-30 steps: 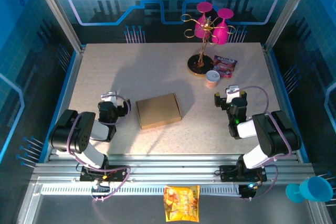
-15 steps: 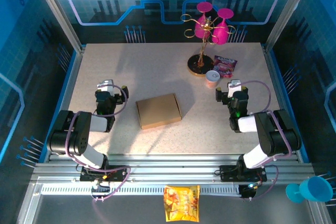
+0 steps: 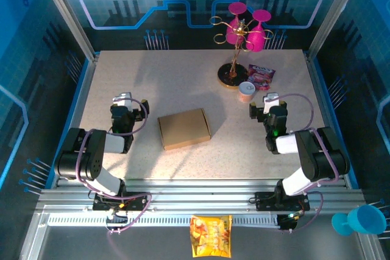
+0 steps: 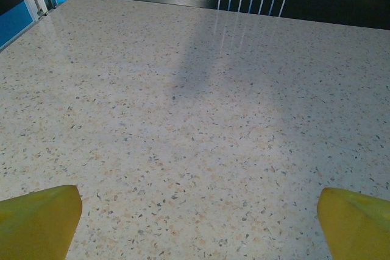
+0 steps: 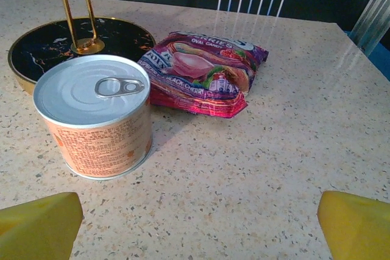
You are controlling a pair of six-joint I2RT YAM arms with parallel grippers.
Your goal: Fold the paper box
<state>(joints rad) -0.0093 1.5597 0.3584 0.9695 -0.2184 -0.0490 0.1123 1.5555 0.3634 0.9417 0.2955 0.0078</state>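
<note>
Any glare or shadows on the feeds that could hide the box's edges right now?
Top external: the paper box is crisp, partly in soft shadow, edges clear. Left wrist: grey shadow band and streaky reflections on the table. Right wrist: sharp, mild sheen on the can lid.

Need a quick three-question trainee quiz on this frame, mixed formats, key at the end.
1. True or false: the right gripper is shut on the can.
2. The cardboard box is: A) lying flat between the arms B) lifted by both grippers C) standing on edge.
3. Fill in: the left gripper is ___.
Key: 1 false, it is open and short of the can; 2 A; 3 open.
</note>
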